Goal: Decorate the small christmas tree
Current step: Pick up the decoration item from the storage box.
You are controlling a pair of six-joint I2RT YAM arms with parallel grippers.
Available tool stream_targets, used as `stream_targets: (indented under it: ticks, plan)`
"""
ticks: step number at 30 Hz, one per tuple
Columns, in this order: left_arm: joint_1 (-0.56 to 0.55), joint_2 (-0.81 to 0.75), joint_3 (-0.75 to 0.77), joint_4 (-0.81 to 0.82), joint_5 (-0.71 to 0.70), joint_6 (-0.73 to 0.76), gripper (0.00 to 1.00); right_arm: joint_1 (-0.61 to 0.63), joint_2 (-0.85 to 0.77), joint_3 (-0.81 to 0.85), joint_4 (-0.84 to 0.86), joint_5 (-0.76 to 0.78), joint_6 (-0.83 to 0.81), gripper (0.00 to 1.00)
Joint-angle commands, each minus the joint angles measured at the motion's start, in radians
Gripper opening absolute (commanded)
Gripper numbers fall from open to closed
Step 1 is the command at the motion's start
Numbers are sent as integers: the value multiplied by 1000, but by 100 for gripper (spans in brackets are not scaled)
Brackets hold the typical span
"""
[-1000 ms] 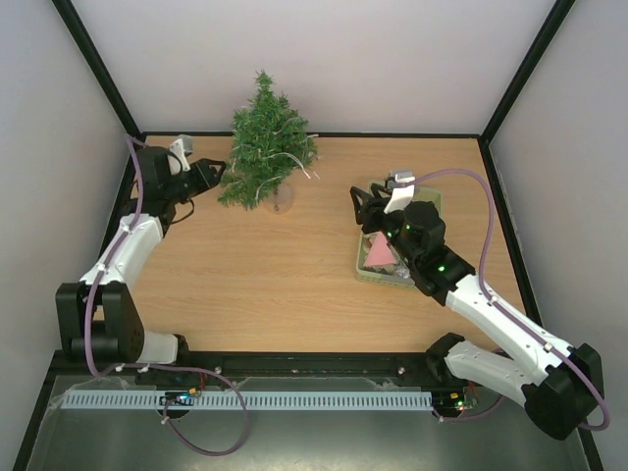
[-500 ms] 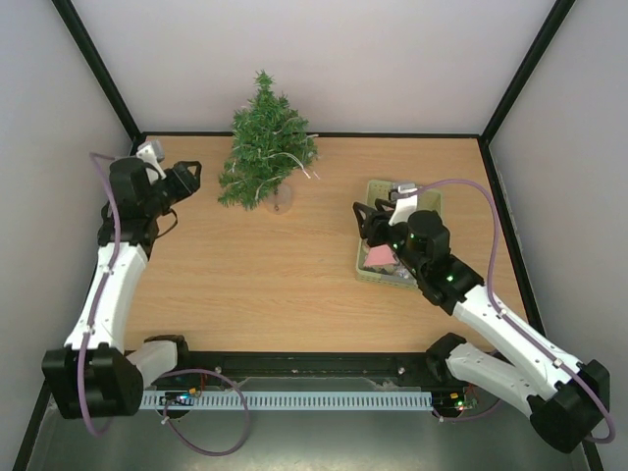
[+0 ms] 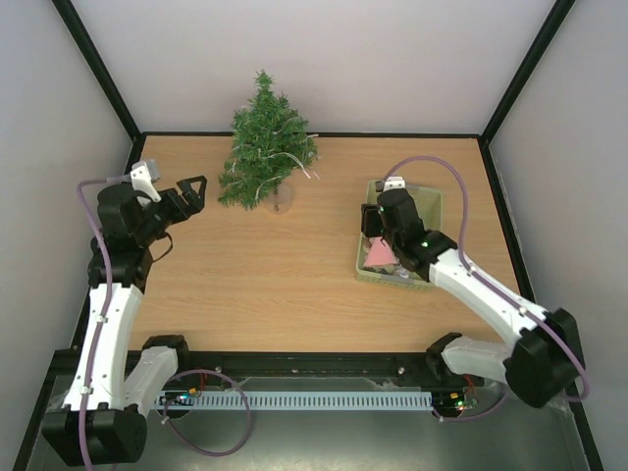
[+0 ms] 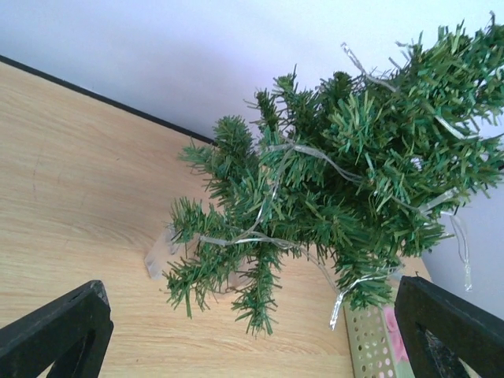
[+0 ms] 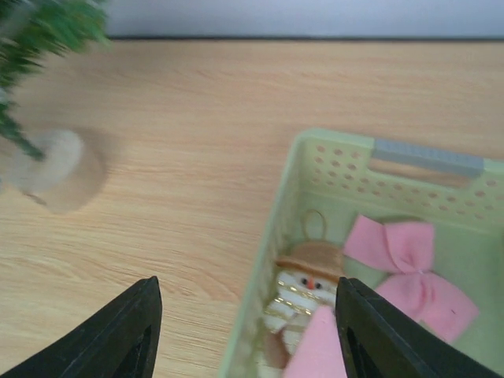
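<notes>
White walls close in a wooden bench (image 3: 294,275), and we see the small christmas tree (image 3: 265,147) at its back edge, a clear light string (image 4: 272,193) wound through it. Just left of the tree, the left claw (image 3: 196,191) gapes wide and empty. Well right of the tree, the right claw (image 5: 246,283) hangs parted over a pale green basket (image 5: 315,161) holding a pink bow (image 5: 405,268) and a straw-hatted figure (image 5: 303,287).

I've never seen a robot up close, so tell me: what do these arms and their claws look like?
The left arm and right arm have white shells with black joints and a purple cable looped along each. The left gripper and right gripper each end in two black wedge-shaped fingers.
</notes>
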Motion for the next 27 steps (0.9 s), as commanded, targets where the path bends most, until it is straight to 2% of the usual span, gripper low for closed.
stream_targets:
  ticks: [1, 7, 13, 18, 24, 25, 27]
  plan:
    - [9, -8, -29, -88, 0, 52, 99, -75, 105, 43, -97, 46, -21, 57]
    - [9, -61, -141, -63, -28, 96, 99, -191, 248, 32, -89, -118, -26, 45]
    - [9, -108, -242, 4, 16, 87, 99, -265, 362, 14, -75, -217, -57, 43]
    - [9, -90, -242, 60, 107, 97, 99, -270, 430, 19, -57, -233, -81, 43]
    - [2, -82, -234, 28, 117, 132, 98, -277, 495, 42, -43, -215, -130, 37]
    - [0, -87, -236, 26, 114, 135, 98, -278, 505, 51, -41, -217, -135, 35]
    - [-4, -101, -239, 24, 112, 139, 97, -277, 508, 62, -42, -247, -146, 24]
